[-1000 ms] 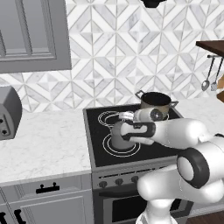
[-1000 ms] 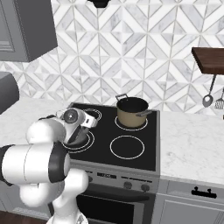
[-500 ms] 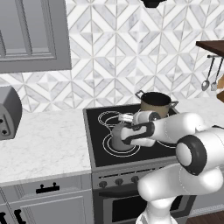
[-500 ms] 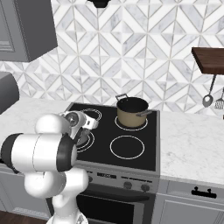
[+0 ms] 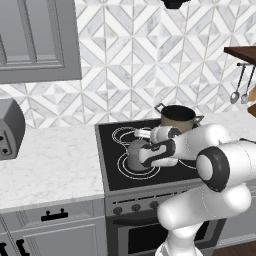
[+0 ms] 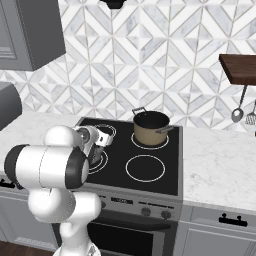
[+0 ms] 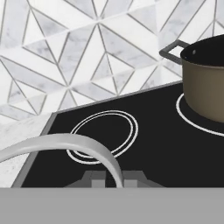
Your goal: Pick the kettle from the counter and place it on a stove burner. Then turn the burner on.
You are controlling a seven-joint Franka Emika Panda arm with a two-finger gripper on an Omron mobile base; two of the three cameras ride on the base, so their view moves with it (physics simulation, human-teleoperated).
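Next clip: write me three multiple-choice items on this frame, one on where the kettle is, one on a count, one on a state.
1. Where is the kettle?
A. On the front left burner of the cooktop
B. On the counter by the toaster
C. Inside the pot

2. How many pots stand on the cooktop?
A. None
B. One
C. Three

3. What is the state of the pot?
A. Lidded
B. Tipped on its side
C. Upright, no lid

Answers:
1 A: in the left base view the kettle sits within the wide rings at the front left, the gripper at it.
2 B: a single tan pot stands on a rear burner.
3 C: its dark open inside shows in the hand view and the right base view.
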